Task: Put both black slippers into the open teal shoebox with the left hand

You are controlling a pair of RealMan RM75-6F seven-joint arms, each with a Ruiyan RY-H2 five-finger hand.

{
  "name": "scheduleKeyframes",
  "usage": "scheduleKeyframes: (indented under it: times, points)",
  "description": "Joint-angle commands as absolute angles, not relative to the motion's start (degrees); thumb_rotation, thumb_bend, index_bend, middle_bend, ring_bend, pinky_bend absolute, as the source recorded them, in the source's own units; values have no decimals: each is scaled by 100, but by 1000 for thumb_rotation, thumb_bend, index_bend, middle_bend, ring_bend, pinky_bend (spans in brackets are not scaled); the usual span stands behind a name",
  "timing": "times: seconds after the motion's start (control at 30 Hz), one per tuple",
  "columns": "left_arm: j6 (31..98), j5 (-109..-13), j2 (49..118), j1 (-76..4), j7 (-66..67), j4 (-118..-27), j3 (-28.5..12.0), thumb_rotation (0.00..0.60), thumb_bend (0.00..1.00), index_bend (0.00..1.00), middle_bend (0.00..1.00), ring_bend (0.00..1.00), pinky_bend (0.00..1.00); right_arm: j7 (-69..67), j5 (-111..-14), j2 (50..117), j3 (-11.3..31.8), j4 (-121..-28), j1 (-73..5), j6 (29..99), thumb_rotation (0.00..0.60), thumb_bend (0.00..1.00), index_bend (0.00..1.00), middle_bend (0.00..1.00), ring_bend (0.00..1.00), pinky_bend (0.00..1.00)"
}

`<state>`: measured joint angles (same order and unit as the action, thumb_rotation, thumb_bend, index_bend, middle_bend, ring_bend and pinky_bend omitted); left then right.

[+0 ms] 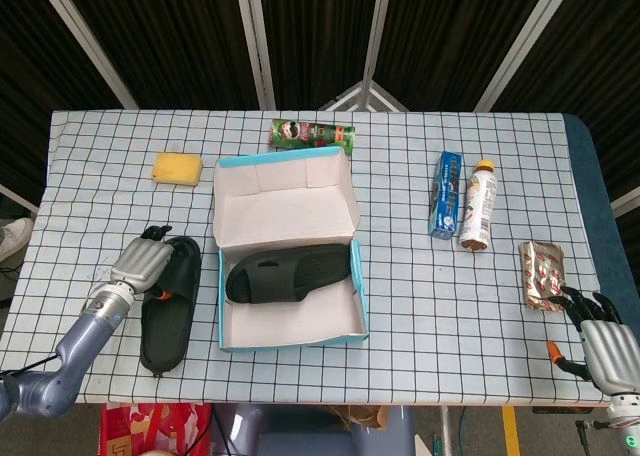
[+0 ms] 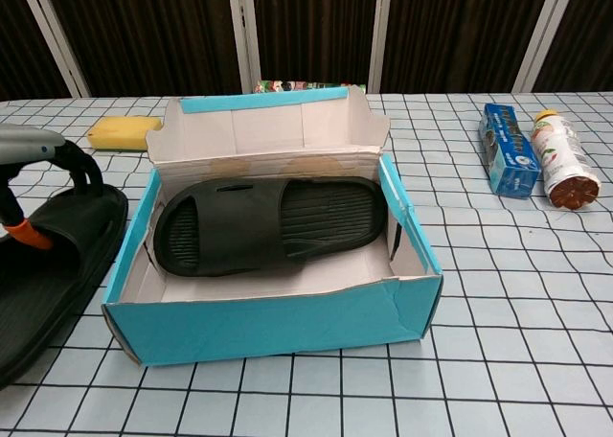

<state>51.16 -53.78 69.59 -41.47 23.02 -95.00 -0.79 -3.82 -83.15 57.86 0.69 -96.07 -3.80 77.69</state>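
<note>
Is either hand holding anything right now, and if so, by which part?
The left hand grips the loose black slipper at its far end, near the strap. The right hand holds nothing.

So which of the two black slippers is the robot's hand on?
The slipper on the table, left of the teal shoebox; the left hand grips it. The slipper in the box lies untouched.

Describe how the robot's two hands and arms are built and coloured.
Left hand: silver-grey shell, black fingers, an orange tip, on a blue-grey forearm with a metallic wrist ring. Right hand: the same silver shell, black fingers and orange tip; its arm is out of frame.
</note>
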Motion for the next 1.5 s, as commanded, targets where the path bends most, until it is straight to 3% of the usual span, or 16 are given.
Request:
scheduleKeyframes:
  times: [0.03, 0.33, 0.53, 0.67, 0.87, 1.1, 1.5]
  points:
    - [5327, -5570, 6489, -4043, 2215, -9845, -128, 600, 318, 532, 505, 68, 78, -389, -8321, 5783, 68, -9613, -378, 7774, 600, 365, 241, 156, 205, 93]
    - [7007, -7363, 5329, -3657, 2822, -10583, -239, 600, 333, 534, 488, 67, 79, -407, -8342, 5769, 62, -9658, -379, 7777, 600, 364, 240, 156, 204, 93]
    - [7413, -8425, 5047, -3863, 3335, -11116, -561, 600, 333, 534, 486, 68, 83, -474, -8371, 5754, 51, -9653, -372, 7790, 600, 364, 241, 156, 204, 93]
    - [7279, -8875, 5112, -4190, 3801, -11432, -826, 600, 334, 534, 486, 68, 86, -534, -8363, 5741, 59, -9630, -361, 7805, 600, 365, 241, 156, 204, 93]
    - [6448, -9094, 5569, -4802, 4740, -11821, -1006, 600, 333, 534, 485, 68, 86, -613, -8371, 5726, 58, -9587, -348, 7823, 600, 365, 241, 156, 204, 93]
    - [5576, -8981, 6377, -5298, 5554, -11695, -952, 600, 333, 535, 485, 68, 86, -674, -8366, 5700, 60, -9578, -329, 7848, 600, 364, 241, 156, 204, 93]
    - [5214, -9034, 7504, -5610, 5472, -10982, -816, 600, 333, 535, 486, 68, 96, -751, -8313, 5693, 80, -9531, -323, 7829, 600, 364, 241, 156, 205, 93]
